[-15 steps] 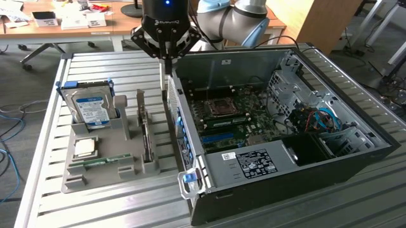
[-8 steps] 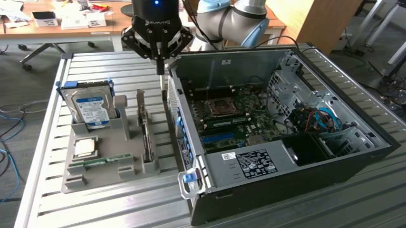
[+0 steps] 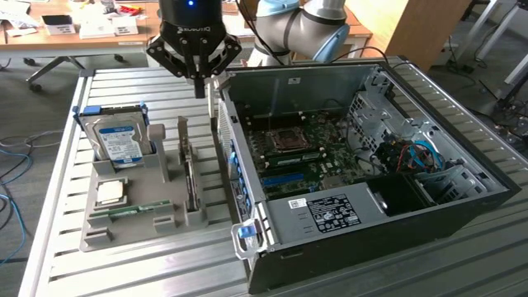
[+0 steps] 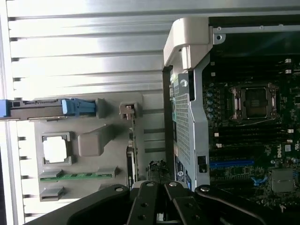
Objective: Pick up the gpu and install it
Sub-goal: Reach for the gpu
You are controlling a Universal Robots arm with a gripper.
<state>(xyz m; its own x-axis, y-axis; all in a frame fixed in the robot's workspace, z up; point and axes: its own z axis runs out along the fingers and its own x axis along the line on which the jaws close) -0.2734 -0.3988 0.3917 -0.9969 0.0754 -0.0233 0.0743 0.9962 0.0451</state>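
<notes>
Approach step, I'd say: the gripper [image 3: 198, 90] hangs with jaws clenched on nothing near a corner of the open case [image 3: 289, 93], the gpu [image 3: 190, 168] untouched on edge in the grey tray [image 3: 132, 238] below, so a grasp calls for parted jaws squared across that thin board.

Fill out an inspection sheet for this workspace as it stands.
Surface: slatted metal table carrying a grey parts tray and an open computer case.
Job's things: gpu standing on edge in its tray slot, not yet picked up.
Clutter: hard drive, CPU and RAM stick, all in the tray.
Grippers: tool shut and empty, hanging above the tray's far end beside the case wall, apart from the gpu.
Cables: blue and red leads inside the case; loose floor cables at the exterior view's left.
Surroundings: desk with boxes behind the table.
</notes>
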